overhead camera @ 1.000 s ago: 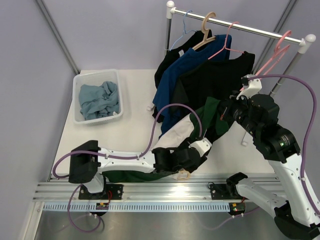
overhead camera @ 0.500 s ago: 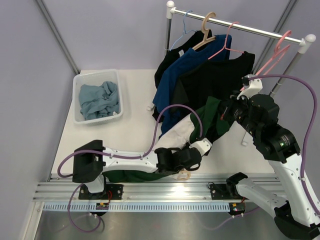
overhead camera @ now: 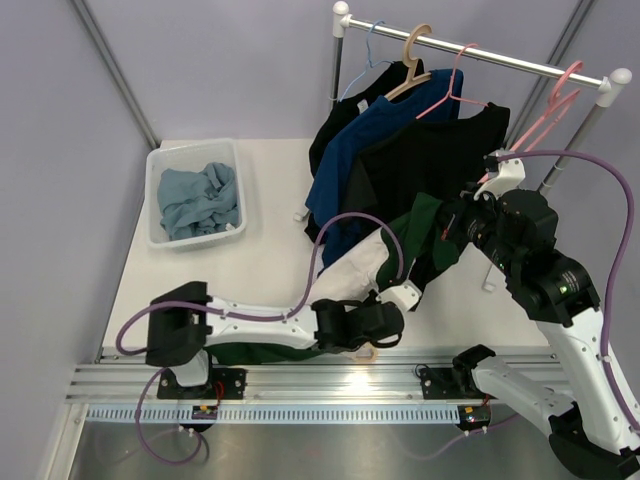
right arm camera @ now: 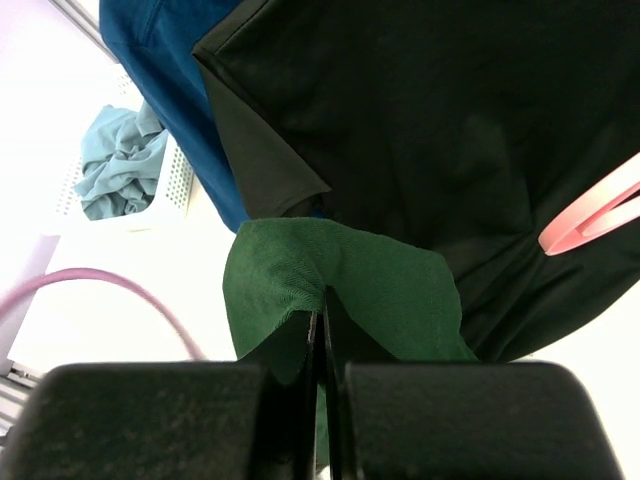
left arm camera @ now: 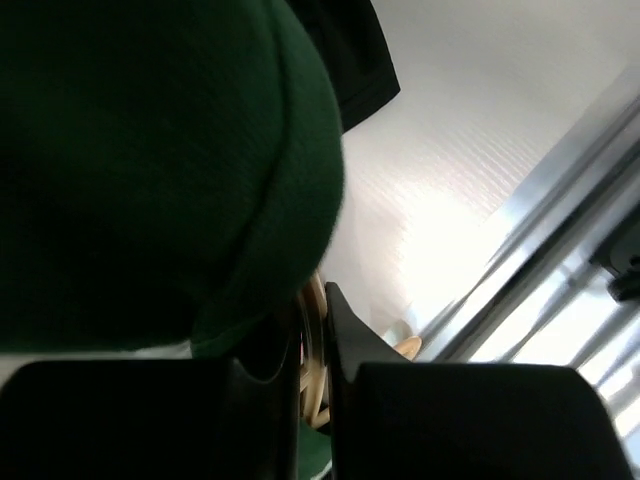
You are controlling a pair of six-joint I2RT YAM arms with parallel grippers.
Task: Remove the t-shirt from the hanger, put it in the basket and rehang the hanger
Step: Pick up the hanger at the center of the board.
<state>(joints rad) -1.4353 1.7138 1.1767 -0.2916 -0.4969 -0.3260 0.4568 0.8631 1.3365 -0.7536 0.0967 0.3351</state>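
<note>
The green and white t-shirt [overhead camera: 356, 268] stretches from the table's near edge up to my right gripper [overhead camera: 450, 226]. That gripper is shut on a fold of the green cloth [right arm camera: 385, 280], its jaws [right arm camera: 322, 300] pressed together on the fabric. Down by the rail, my left gripper [overhead camera: 374, 338] is shut on the pale wooden hanger [overhead camera: 369, 352]. In the left wrist view the hanger [left arm camera: 314, 345] sits pinched between the two dark fingers [left arm camera: 345, 330], and green cloth [left arm camera: 150, 170] bulges over them. Most of the hanger is hidden under the shirt.
A rack [overhead camera: 480, 55] at the back right carries a black shirt [overhead camera: 430, 160], a blue shirt [overhead camera: 350, 150] and pink hangers [overhead camera: 555, 100]. A white basket [overhead camera: 158, 165] with light blue cloth stands at the back left. An aluminium rail [overhead camera: 300, 385] runs along the near edge.
My left gripper has closed from open onto the wooden hanger and shifted slightly down. The right gripper keeps its hold on the green cloth, unmoved.
</note>
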